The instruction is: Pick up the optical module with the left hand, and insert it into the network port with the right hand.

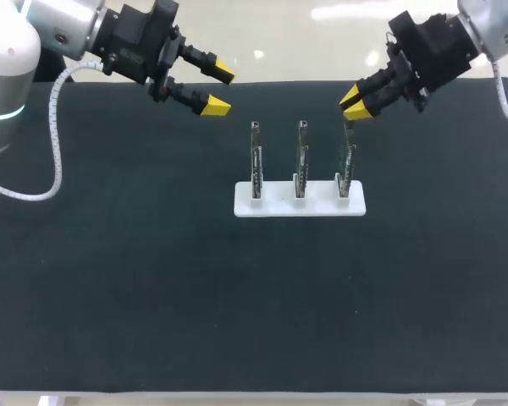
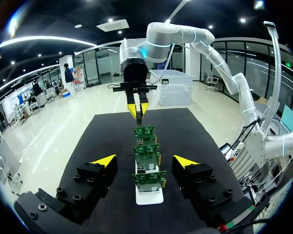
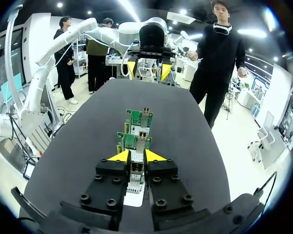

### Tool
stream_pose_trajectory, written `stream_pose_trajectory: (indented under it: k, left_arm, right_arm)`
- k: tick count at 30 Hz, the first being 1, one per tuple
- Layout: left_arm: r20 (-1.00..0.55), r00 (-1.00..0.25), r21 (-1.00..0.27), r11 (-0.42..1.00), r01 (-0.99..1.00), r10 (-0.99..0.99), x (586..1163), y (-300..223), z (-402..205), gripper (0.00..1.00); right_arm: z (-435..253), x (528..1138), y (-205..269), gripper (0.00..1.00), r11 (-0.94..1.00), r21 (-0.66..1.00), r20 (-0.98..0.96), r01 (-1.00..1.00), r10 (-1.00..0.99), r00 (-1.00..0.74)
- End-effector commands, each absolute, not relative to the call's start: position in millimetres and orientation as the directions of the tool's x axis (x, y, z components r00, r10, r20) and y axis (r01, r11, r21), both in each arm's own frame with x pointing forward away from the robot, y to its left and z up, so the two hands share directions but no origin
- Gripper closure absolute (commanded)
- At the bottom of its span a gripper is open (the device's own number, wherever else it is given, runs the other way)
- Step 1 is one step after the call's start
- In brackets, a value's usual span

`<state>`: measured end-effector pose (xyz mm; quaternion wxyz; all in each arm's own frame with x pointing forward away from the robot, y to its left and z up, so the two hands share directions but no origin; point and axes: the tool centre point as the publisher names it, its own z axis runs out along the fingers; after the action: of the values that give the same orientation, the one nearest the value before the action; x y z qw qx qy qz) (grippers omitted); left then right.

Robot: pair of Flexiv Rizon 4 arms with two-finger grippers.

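The black table (image 1: 110, 279) fills your head view. Your left gripper (image 1: 218, 88) hangs released over the table's far left. Its jaws are spread wide and hold nothing, and it is well apart from the white holder (image 1: 300, 203) near the table's middle. Three circuit boards (image 1: 300, 161) stand upright in that holder, side by side in a row. Your right gripper (image 1: 354, 102) sits just at the top edge of the rightmost board (image 1: 346, 165). In the right wrist view a grey metal fitting (image 3: 136, 170) on that board lies inside the gripper, but you cannot tell whether it is clamped. The optical module cannot be told apart from the boards' metal fittings.
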<state>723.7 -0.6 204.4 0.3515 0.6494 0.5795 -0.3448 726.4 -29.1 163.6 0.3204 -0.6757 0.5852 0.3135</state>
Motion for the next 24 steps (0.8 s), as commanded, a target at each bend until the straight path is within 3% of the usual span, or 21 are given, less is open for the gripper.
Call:
stream_pose_trajectory:
  k: [1, 6, 7, 8, 9, 24]
  left_arm:
    - [-0.853, 0.09, 0.055, -0.082, 0.995, 0.514, 724.5, -1.0, 205.0, 0.0]
    - [-0.853, 0.09, 0.055, -0.082, 0.995, 0.514, 724.5, -1.0, 205.0, 0.0]
    - [-0.853, 0.09, 0.055, -0.082, 0.995, 0.514, 724.5, -1.0, 205.0, 0.0]
    - [-0.853, 0.09, 0.055, -0.082, 0.995, 0.514, 724.5, -1.0, 205.0, 0.0]
    - [-0.853, 0.09, 0.055, -0.082, 0.995, 0.514, 724.5, -1.0, 205.0, 0.0]
    - [-0.853, 0.09, 0.055, -0.082, 0.995, 0.514, 724.5, -1.0, 205.0, 0.0]
  right_arm:
    - [157.5, 726.0, -29.2, 1.0, -0.108, -0.073, -0.802, -0.991, -0.584, 0.123]
    - [155.2, 725.7, -29.5, 1.0, -0.111, -0.084, -0.804, -0.99, -0.58, 0.133]
    - [155.3, 725.6, -29.6, 0.74, -0.112, -0.086, -0.805, -0.99, -0.578, 0.135]
    - [155.4, 725.3, -29.8, 0.28, -0.114, -0.088, -0.805, -0.99, -0.577, 0.138]
    - [155.4, 725.1, -29.9, 0.0, -0.117, -0.09, -0.804, -0.989, -0.577, 0.141]
    - [165.1, 723.6, -34.2, 0.0, -0.104, -0.074, -0.801, -0.992, -0.586, 0.121]
